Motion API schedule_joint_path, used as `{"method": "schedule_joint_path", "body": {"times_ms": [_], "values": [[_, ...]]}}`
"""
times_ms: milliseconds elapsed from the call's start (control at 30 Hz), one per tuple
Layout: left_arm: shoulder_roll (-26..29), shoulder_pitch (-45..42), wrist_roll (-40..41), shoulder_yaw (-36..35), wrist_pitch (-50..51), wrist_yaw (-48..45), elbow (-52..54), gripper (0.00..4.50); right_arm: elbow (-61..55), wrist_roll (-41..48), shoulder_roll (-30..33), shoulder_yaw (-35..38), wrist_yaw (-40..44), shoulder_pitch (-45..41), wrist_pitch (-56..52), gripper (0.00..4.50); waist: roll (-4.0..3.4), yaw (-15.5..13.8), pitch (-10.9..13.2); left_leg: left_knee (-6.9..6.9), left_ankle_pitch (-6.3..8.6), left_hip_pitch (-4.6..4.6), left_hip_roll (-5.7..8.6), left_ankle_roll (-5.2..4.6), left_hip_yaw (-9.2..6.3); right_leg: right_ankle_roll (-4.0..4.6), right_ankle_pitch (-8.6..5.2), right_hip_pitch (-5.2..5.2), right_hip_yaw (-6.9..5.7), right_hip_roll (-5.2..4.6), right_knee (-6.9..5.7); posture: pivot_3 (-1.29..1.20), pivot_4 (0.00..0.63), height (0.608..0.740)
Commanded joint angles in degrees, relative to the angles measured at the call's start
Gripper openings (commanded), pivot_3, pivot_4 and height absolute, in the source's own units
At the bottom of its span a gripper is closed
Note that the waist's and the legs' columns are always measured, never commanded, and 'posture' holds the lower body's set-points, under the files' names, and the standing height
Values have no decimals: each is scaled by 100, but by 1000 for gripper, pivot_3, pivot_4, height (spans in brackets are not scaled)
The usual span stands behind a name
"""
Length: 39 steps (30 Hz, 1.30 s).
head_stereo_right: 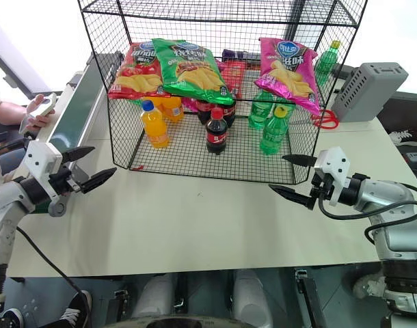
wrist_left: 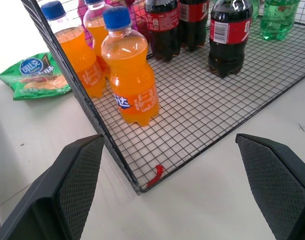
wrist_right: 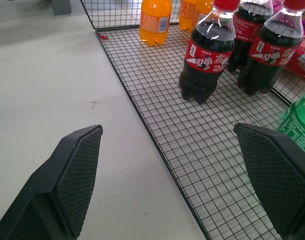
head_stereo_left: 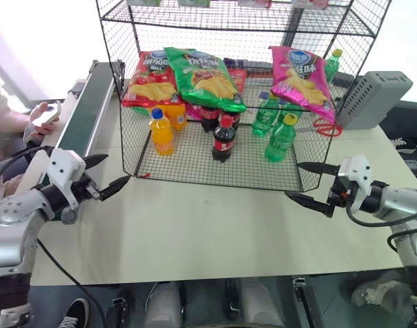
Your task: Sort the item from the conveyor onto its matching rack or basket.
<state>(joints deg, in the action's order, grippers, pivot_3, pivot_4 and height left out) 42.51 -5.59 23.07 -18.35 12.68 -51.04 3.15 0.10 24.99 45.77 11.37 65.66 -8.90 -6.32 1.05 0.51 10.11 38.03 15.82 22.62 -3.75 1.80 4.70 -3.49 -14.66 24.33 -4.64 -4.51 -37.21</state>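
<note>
- Two tools hang over the bench [head_stereo_left: 215, 225], one at each front corner of the rack [head_stereo_left: 195, 160], and neither has hold of anything
- The pink bag [head_stereo_left: 301, 75] already lies on the rack's middle tier at its right end, tilted, beside the green bag [head_stereo_left: 203, 76] and the red bag [head_stereo_left: 150, 80], so the sorting looks done for this item
- The conveyor [head_stereo_left: 89, 109] runs along the rack's left side; its visible belt carries no bag, and a person's hand [head_stereo_left: 41, 117] holding a small white device rests near it
- Left to do, as a judgement: nothing for the pink bag unless another comes down the belt; the arms look parked in a waiting pose
- Left tool [head_stereo_left: 102, 176]: fingers spread wide, pointing roughly level toward the rack's front left corner, just short of the mesh; its wrist view looks at orange bottles [wrist_left: 130, 80] and cola bottles [wrist_left: 227, 37] on the bottom tier, with a small green bag [wrist_left: 35, 75] lying on the bench outside the mesh
- Right tool [head_stereo_left: 310, 183]: fingers spread wide too, aimed roughly level toward the front right corner, near the mesh but apart from it, with green bottles [head_stereo_left: 280, 137] standing just inside
</note>
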Motion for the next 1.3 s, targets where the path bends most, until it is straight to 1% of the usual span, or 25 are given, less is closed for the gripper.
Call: {"method": "schedule_joint_path", "body": {"times_ms": [33,100,400,833,1300], "values": [[26,-181,-48,9,-191,16,-22,4500,67,-11,-14,27,30,-210,164,4386,0,0,0,0,0,0,0,0,1,0,0,0,0,0,0,0,150,740],[8,-233,-16,10,-210,38,-26,4500,103,-18,-26,-2,38,-250,177,4386,0,0,0,0,0,0,0,0,0,0,0,0,0,0,-1,0,150,740],[-115,89,9,66,-263,53,180,4500,177,-86,2,-68,104,-327,279,4386,0,4,0,0,0,-1,-1,0,1,0,0,0,0,0,-3,0,150,740],[47,-179,-68,130,-376,-119,-160,4500,206,-200,-87,-111,42,-276,460,4386,0,1,0,2,-1,-2,0,1,1,0,1,0,0,0,-3,0,150,740],[50,-94,-187,149,-488,-200,-177,4500,321,-279,-45,-181,155,-389,537,4386,0,6,0,2,-1,-2,-1,1,2,0,1,0,0,0,-4,0,150,740]]}}
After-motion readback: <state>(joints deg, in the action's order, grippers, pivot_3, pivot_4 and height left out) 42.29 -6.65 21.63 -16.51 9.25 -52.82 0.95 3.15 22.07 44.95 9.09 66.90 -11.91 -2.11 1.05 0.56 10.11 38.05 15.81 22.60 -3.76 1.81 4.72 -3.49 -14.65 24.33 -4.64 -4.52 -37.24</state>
